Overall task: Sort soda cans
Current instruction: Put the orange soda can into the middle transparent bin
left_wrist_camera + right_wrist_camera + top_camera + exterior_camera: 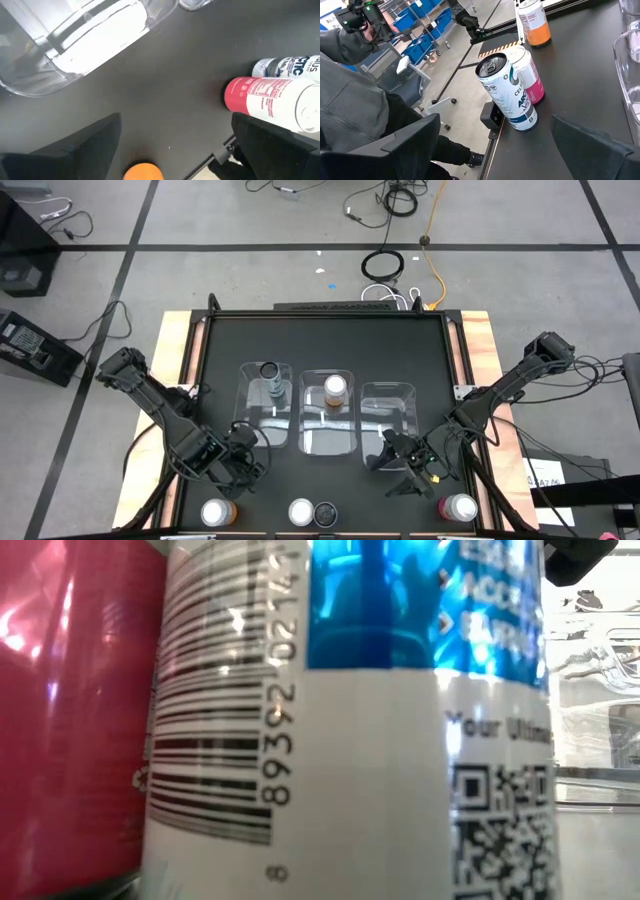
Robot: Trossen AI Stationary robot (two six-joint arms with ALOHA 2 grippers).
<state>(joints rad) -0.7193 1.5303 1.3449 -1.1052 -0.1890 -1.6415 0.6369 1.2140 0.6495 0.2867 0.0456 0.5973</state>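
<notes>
Three clear bins (331,442) sit side by side in the middle of the black table (420,350). The left bin (247,405) holds one dark can (271,376), and the middle one holds an orange can (336,390). The right bin (387,412) looks empty. So two of six cans appear sorted, by my reading.

Four cans wait along the table's near edge. A second orange can (218,513) stands toward the near left corner. At the middle of that edge a red can (301,512) and a blue-and-white can with a dark top (325,514) stand touching. Another red can (458,507) stands toward the near right corner.

The left gripper (243,466) hangs near the left bin's near edge, a little way in from the waiting orange can. Its fingers are spread and hold nothing; in its wrist view that can shows between them, lower down. The right gripper (405,463) hangs near the right bin's near edge, jaws spread wide and empty, with the red can just beyond it toward the corner.

Still to do, as I judge it: move the four remaining cans, with both red ones probably bound for the empty right bin.
</notes>
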